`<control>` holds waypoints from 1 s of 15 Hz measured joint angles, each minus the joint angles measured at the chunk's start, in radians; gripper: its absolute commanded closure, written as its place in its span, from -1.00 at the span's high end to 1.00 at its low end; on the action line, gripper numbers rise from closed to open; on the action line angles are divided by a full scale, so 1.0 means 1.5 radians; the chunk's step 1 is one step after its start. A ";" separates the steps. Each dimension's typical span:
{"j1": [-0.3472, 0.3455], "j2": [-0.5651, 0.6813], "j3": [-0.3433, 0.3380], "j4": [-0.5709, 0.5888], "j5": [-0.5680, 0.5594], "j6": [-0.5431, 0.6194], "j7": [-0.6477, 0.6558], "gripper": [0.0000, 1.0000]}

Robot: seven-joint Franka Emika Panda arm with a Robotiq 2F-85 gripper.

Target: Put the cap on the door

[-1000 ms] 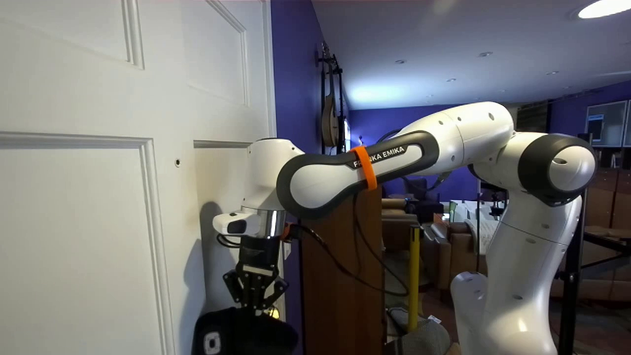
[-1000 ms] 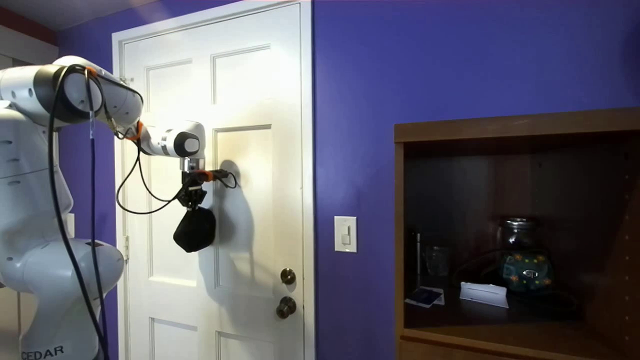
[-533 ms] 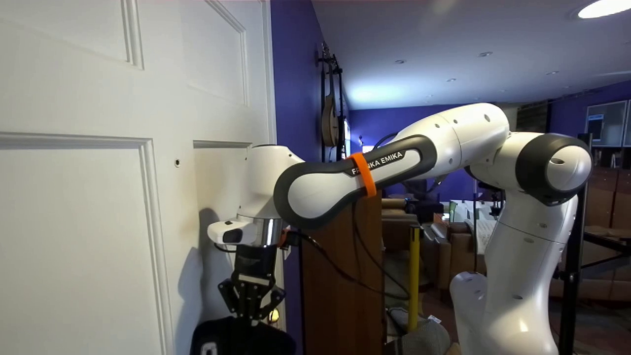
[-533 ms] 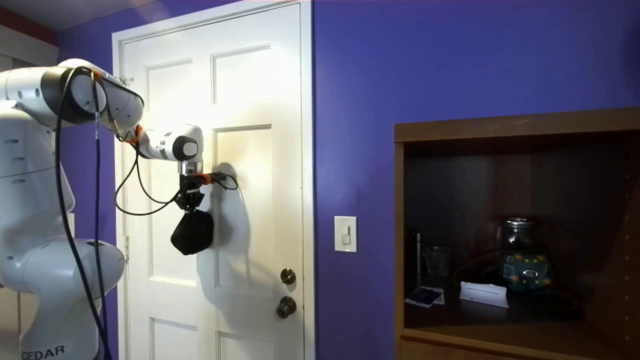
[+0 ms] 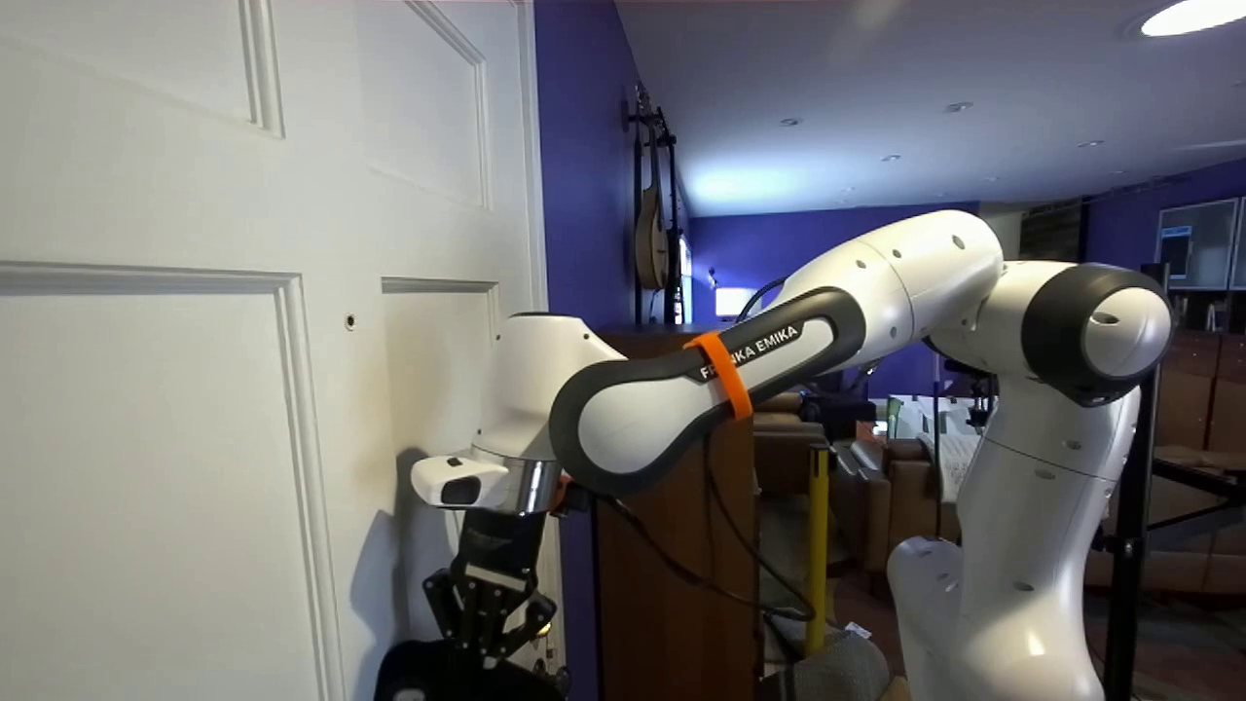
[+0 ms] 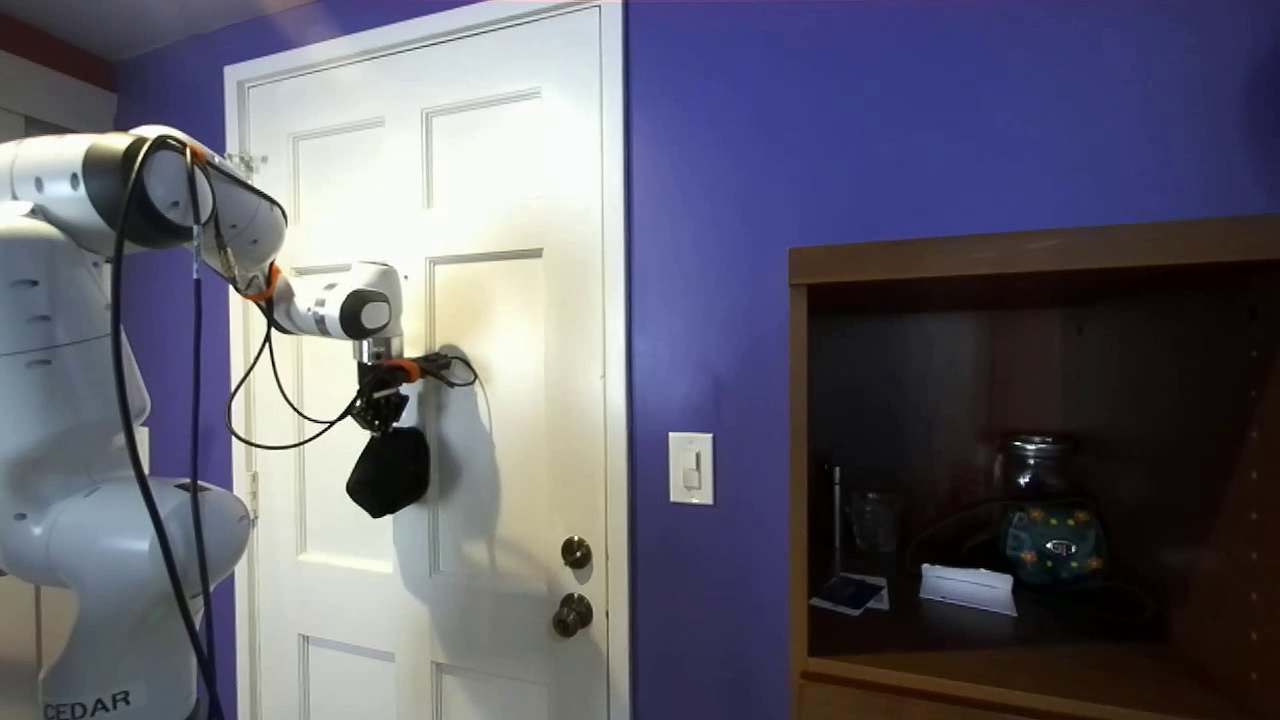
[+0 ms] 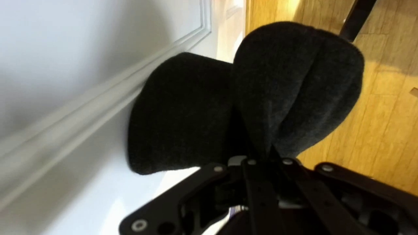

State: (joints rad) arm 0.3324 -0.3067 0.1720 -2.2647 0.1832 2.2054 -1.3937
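Note:
The cap point(image 6: 390, 475) is black and soft and hangs below my gripper point(image 6: 380, 425) in front of the door point(image 6: 500, 180). My gripper is shut on the cap's edge. In an exterior view the cap point(image 5: 438, 672) is partly cut off by the bottom edge, under the gripper point(image 5: 482, 650). In the wrist view the cap point(image 7: 186, 120) is folded at the fingertips point(image 7: 264, 160). Its left side lies close to the door's moulding point(image 7: 114, 49); I cannot tell if it touches. The door's small dark spot point(image 5: 350, 321) is above the gripper. The brass knob point(image 6: 572, 614) is lower right.
A brown wooden cabinet point(image 6: 800, 450) stands right of the door with a jar and small items inside. A light switch point(image 6: 691, 468) is on the purple wall. A yellow post point(image 5: 816, 555) stands near the arm. A cable point(image 6: 290, 446) loops from the wrist.
The wrist and gripper have moved down along the door with the cap held, and the gripper has tilted slightly. The cap sits lower in both exterior views.

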 measured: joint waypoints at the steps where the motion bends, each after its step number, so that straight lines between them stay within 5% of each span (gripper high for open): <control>1: 0.000 -0.001 0.000 -0.008 0.005 0.017 0.000 -0.97; 15: 0.015 -0.039 -0.003 -0.059 0.073 0.130 0.048 -0.97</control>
State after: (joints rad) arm 0.3554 -0.3646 0.1681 -2.3528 0.2926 2.4010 -1.3218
